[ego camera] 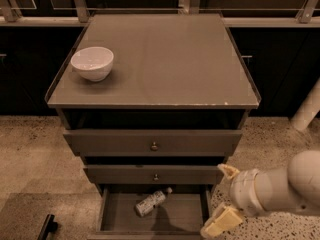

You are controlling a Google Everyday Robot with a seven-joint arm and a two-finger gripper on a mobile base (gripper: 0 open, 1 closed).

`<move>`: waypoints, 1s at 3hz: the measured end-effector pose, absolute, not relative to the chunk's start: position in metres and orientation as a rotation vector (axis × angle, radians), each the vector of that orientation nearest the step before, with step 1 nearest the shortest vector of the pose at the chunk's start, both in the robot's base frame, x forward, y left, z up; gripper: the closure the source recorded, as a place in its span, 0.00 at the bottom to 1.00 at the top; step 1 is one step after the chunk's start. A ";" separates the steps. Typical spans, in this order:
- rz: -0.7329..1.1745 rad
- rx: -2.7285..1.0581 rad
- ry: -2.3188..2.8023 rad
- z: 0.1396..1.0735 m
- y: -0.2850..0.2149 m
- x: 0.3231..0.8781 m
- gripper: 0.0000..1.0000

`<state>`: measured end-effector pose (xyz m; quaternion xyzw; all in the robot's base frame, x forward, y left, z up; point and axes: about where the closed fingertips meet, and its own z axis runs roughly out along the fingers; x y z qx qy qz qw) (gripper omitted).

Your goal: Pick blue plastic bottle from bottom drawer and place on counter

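Observation:
The blue plastic bottle (150,202) lies on its side on the plank floor of the open bottom drawer (155,230), cap toward the upper right. My gripper (222,200) hangs open and empty to the right of the drawer, at the cabinet's right front corner, its two pale fingers (221,222) spread apart one above the other. The counter (165,59) is the cabinet's glossy top, with a chipped front edge.
A white bowl (92,62) stands at the counter's left. Two upper drawers with round metal knobs (154,146) are shut. A speckled floor surrounds the cabinet. A dark object (47,228) lies on the floor at bottom left. A white post (307,109) stands at right.

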<state>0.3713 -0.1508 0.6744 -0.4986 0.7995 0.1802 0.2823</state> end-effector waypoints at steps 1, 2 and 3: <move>0.577 -1.227 2.158 0.591 -0.145 0.365 0.00; 0.632 -1.183 2.172 0.564 -0.141 0.365 0.00; 0.632 -1.188 2.171 0.566 -0.140 0.364 0.00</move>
